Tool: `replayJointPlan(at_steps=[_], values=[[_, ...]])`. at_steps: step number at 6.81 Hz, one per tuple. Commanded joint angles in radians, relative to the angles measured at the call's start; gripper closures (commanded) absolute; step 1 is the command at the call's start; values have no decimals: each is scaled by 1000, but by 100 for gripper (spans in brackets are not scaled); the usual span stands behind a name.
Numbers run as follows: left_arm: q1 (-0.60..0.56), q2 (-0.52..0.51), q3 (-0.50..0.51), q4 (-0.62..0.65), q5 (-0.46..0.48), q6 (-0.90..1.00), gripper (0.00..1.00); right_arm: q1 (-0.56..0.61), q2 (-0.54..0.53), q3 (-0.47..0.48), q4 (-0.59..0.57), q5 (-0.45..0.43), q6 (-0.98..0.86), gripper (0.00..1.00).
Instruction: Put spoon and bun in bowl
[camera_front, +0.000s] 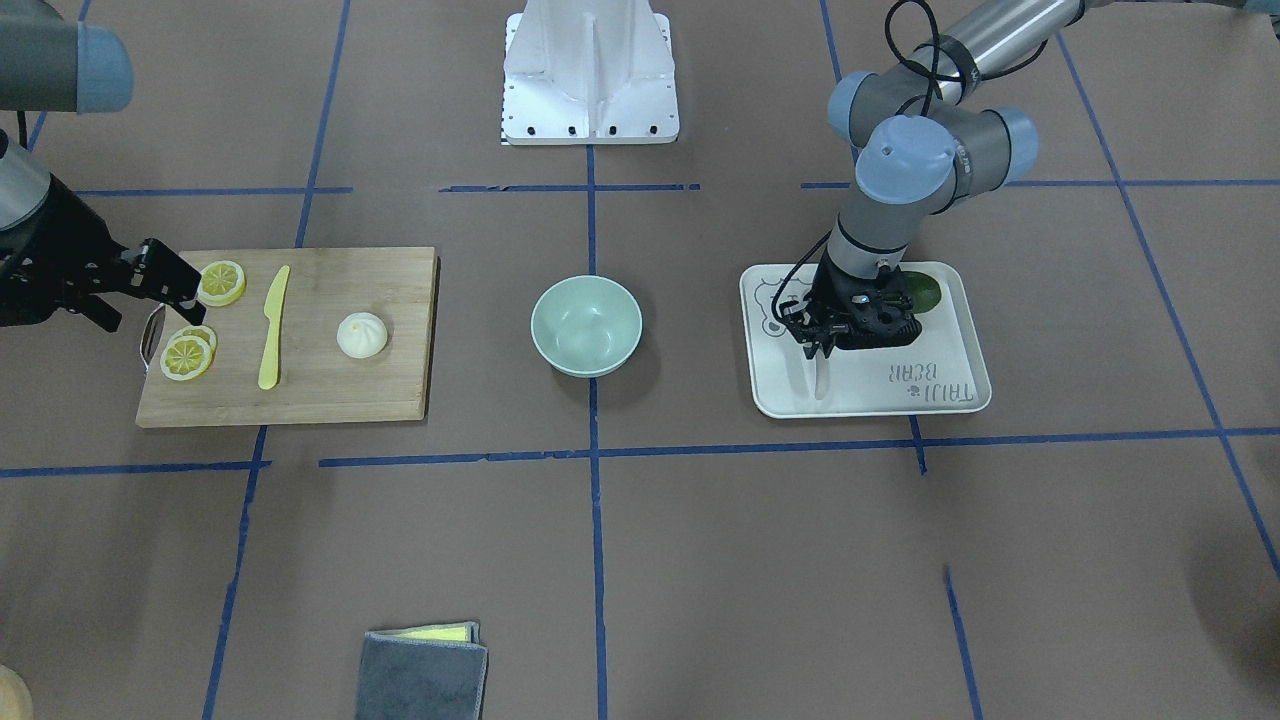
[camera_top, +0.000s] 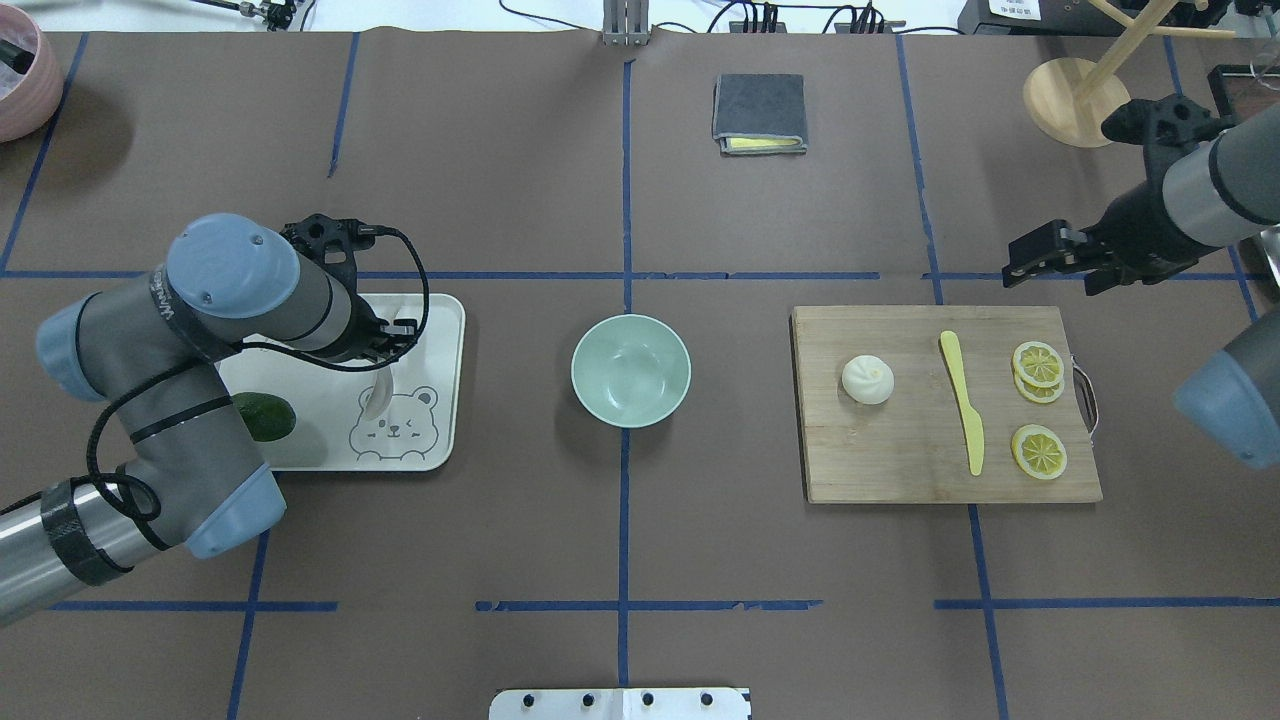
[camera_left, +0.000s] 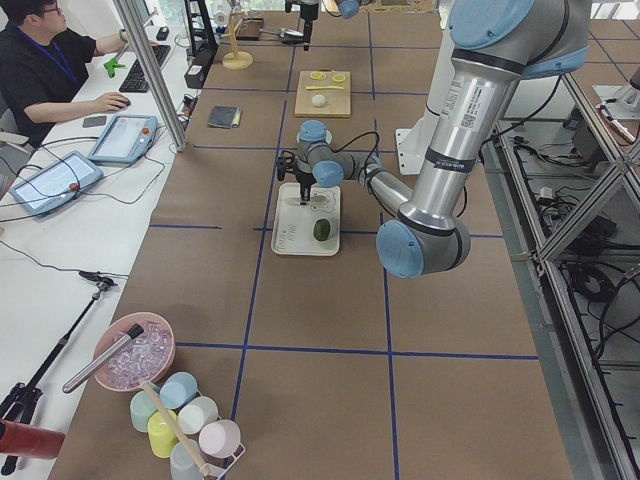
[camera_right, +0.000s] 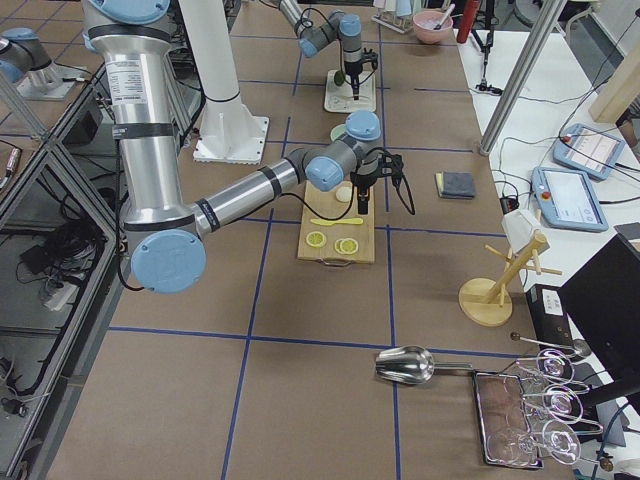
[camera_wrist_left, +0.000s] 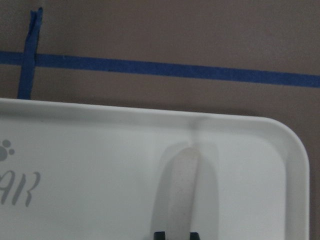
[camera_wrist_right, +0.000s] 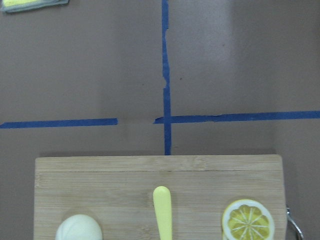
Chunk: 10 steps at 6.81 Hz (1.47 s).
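Left wrist-mounted view places the left tool low over the white tray, its fingertips set against either side of the handle of the spoon. I judge the tool closed on that handle. Whether the spoon is clear of the tray floor cannot be told. A lime lies on the same tray, apart from the grasp.

The bowl stands mid-surface between tray and cutting board, with nothing in it.

The right tool hovers beyond the board's far corner. Its jaws are open, and it holds nothing of the task. The bun lies free on the board, beside the yellow knife and well apart from the lemon slices.

Assessment: neither item delivered. Spoon pickup is in hand; bun untouched.
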<state>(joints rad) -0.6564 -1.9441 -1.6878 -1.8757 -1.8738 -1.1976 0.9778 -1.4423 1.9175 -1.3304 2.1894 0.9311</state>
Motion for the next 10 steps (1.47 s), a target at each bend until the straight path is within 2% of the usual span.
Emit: replayJointPlan(at_steps=[1,2,4,6,7,8,9,10], values=[[-64,-5,-117,143,-2,24,100,-155,80,2,-3,-132,148,0],[-75,-33,-154,209,-5,23,100,-227,114,-9,-9,-182,193,0],[-62,-125,-107,216,-2,-111,100,-347,140,-57,-6,-310,247,0],[-60,-147,-101,219,-2,-128,100,-378,164,-119,-4,-335,244,1],[-60,-147,-101,219,-2,-128,100,-377,158,-121,-10,-332,244,3],[-60,-147,-101,219,-2,-126,100,-377,157,-121,-10,-330,244,20],[-60,-147,-101,219,-2,-126,100,-372,157,-120,-9,-335,245,45],[-60,-147,-99,219,-2,-126,100,-369,154,-121,-10,-335,239,79]])
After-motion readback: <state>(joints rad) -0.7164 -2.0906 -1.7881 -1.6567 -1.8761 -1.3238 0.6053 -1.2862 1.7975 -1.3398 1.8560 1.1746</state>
